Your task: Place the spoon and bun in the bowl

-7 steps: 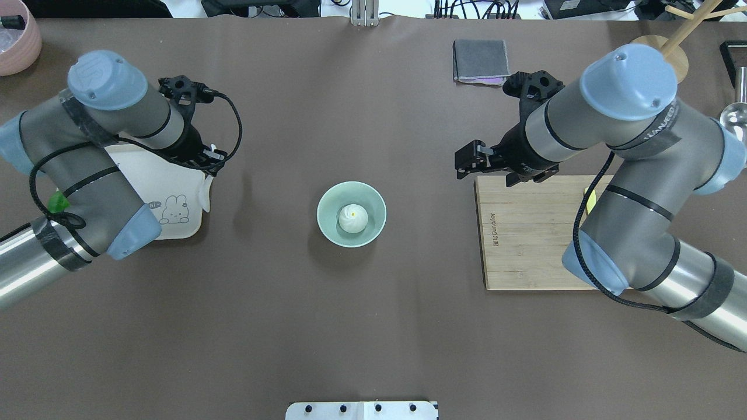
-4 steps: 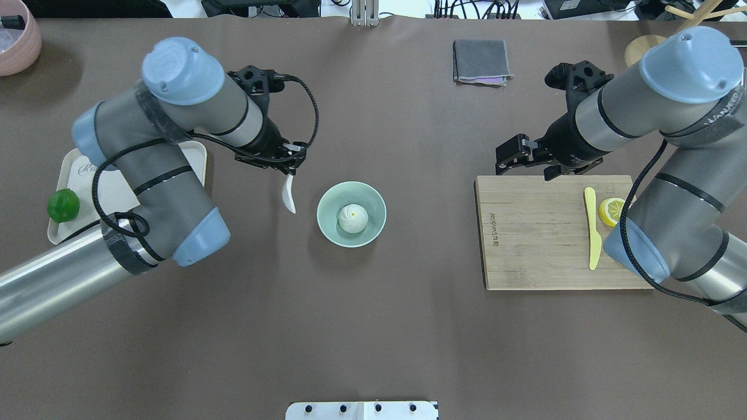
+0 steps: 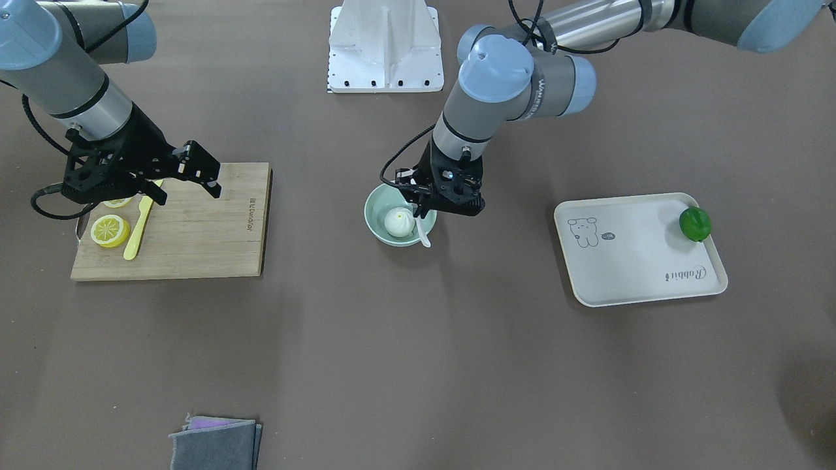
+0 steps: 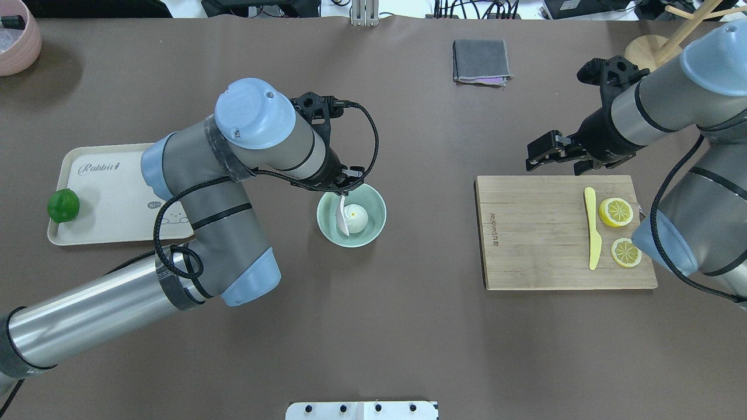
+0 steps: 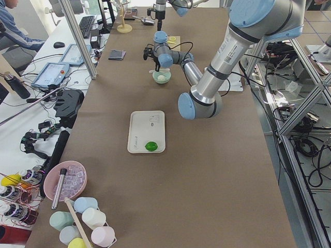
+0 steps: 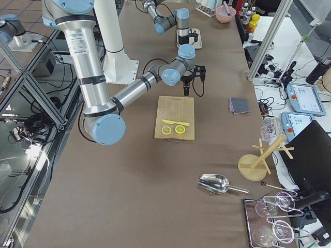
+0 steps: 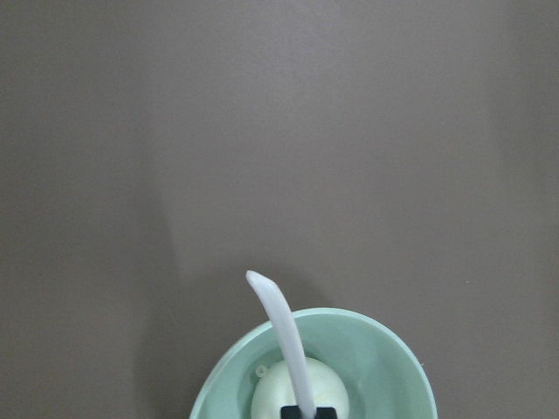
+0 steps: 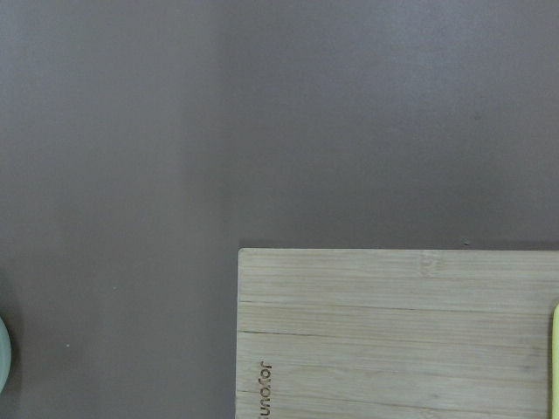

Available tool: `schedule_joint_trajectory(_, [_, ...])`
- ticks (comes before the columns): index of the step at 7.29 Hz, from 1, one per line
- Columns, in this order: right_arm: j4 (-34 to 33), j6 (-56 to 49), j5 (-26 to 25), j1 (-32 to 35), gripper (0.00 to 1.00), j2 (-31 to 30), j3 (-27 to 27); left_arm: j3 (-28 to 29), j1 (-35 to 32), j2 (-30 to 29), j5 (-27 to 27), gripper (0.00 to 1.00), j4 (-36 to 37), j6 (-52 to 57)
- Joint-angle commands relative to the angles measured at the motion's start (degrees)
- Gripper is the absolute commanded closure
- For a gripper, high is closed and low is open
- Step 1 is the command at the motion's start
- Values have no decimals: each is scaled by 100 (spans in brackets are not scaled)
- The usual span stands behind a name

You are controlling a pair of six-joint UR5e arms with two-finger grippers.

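Note:
The mint-green bowl (image 4: 376,204) stands mid-table with the white bun (image 4: 356,217) inside it. My left gripper (image 4: 349,179) is over the bowl's far-left rim, shut on the white spoon (image 4: 341,220). The spoon hangs down over the bowl's left half, right beside the bun. I cannot tell whether it touches the bowl. In the front view the spoon (image 3: 423,234) hangs beside the bun (image 3: 396,222) in the bowl (image 3: 370,215). The left wrist view shows the spoon (image 7: 284,336) above the bowl (image 7: 384,358). My right gripper (image 4: 532,157) is open and empty, above the cutting board's far edge.
A wooden cutting board (image 4: 537,233) on the right holds a yellow knife (image 4: 592,227) and two lemon slices (image 4: 615,212). A beige tray (image 4: 111,192) with a green lime (image 4: 63,205) is on the left. A grey cloth (image 4: 481,60) lies at the back, a pink bowl (image 4: 14,35) at the far-left corner.
My left arm carried the spoon from the tray rightward to over the bowl. My right arm pulled back to the right, uncovering the knife and lemon slices.

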Motion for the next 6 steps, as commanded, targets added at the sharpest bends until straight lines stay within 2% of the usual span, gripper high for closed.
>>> schedule_joint_trajectory(1, [9,-40,1,25,0,-152,105,143,-37,-6,27,50,-23,146])
schedule_joint_trajectory(2, [9,-40,1,43,0,-223,201,188,-46,-6,27,2,-6,374])
schedule_joint_trajectory(3, [18,-49,1,69,0,-302,228,136,-151,46,27,2,55,393])
schedule_joint_trajectory(4, [9,-58,1,156,0,-320,229,-152,-482,473,-164,2,143,611])
schedule_joint_trajectory(5, [0,-241,27,366,0,-434,229,-607,-921,947,-549,2,500,1414])
schedule_joint_trajectory(6, [-9,-817,306,760,0,-704,229,-1090,-1508,1283,-918,2,1130,2483])
